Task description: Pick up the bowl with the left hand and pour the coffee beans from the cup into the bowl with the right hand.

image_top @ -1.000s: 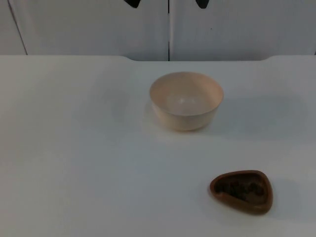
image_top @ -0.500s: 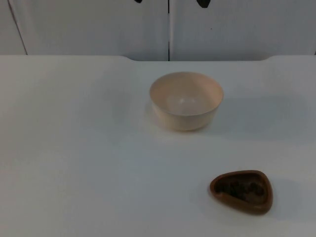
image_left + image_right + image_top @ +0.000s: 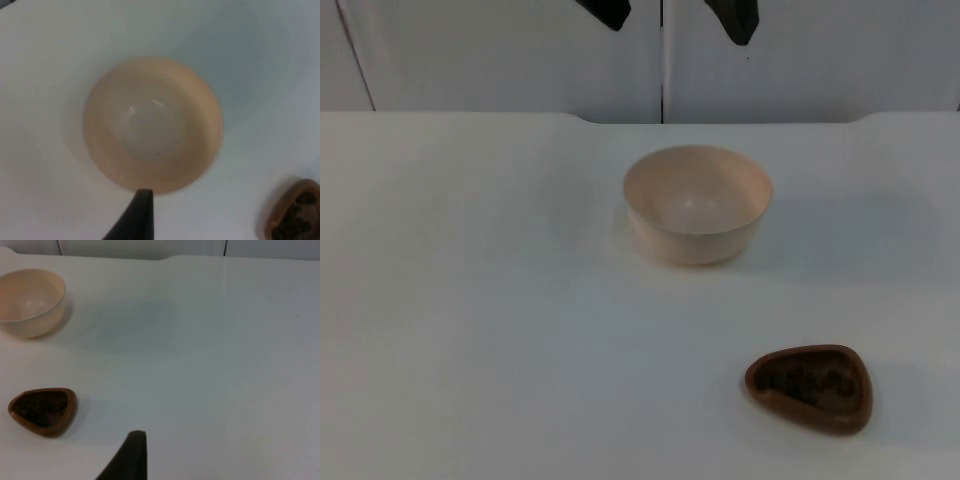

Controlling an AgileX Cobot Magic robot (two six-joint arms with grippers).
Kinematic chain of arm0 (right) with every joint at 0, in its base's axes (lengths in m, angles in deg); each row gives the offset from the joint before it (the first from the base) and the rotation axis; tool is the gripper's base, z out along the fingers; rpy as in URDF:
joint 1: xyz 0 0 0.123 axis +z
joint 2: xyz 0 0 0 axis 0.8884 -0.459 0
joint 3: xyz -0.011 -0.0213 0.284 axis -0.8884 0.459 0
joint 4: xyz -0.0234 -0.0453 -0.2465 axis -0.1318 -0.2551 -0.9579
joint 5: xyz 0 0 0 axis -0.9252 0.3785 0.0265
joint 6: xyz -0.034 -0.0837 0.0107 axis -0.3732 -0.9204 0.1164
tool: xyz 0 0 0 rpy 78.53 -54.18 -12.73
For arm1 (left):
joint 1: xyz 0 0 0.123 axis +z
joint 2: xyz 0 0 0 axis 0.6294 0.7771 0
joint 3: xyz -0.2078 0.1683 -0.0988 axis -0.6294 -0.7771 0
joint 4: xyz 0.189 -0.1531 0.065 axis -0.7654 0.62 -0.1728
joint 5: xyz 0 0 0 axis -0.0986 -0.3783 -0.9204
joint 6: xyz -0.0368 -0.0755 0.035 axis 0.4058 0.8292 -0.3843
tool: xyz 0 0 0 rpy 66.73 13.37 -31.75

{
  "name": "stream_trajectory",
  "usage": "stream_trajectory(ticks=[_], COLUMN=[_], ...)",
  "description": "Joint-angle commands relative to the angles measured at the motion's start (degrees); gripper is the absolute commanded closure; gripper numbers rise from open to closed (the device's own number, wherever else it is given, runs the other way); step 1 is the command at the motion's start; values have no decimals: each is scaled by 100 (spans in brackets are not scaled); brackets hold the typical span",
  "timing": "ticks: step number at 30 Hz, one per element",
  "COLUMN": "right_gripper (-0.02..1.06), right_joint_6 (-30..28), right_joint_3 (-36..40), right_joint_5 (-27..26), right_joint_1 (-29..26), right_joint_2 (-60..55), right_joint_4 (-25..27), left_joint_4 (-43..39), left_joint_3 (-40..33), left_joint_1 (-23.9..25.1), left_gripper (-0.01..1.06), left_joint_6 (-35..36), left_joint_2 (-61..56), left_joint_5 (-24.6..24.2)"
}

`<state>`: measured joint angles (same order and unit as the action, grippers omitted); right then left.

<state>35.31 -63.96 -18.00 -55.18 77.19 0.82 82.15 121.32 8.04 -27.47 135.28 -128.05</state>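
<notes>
An empty beige bowl [image 3: 698,203] stands upright on the white table [image 3: 470,320], slightly right of centre and toward the back. A brown, rounded-triangular cup [image 3: 809,387] holding dark coffee beans rests near the front right. My left gripper [image 3: 605,12] hangs high over the back of the table, above and behind the bowl [image 3: 152,125]. To its right my right gripper [image 3: 735,18] is also raised, well away from the cup [image 3: 43,410]. The bowl [image 3: 30,301] and cup [image 3: 295,210] stand apart, and nothing touches either.
The grey partition wall [image 3: 500,60] closes off the back of the table. Open white surface stretches across the left half and between bowl and cup.
Both tips of my left gripper have dropped further into the top view at its upper edge. The bowl and the cup have not moved.
</notes>
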Motion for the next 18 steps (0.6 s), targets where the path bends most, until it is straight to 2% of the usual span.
stream_trajectory(ticks=[1, 18], right_gripper=[-1, -1], right_joint_6=[-5, -58], right_joint_3=[19, 19], right_joint_5=[-30, -30], right_joint_1=[-40, -40], right_joint_2=[20, 20], right_joint_4=[-12, -26], left_joint_4=[13, 199], left_joint_3=[31, 31], left_joint_1=[-30, -30], left_gripper=[4, 4], left_joint_6=[-69, -216], left_joint_2=[1, 86], left_joint_5=[79, 147])
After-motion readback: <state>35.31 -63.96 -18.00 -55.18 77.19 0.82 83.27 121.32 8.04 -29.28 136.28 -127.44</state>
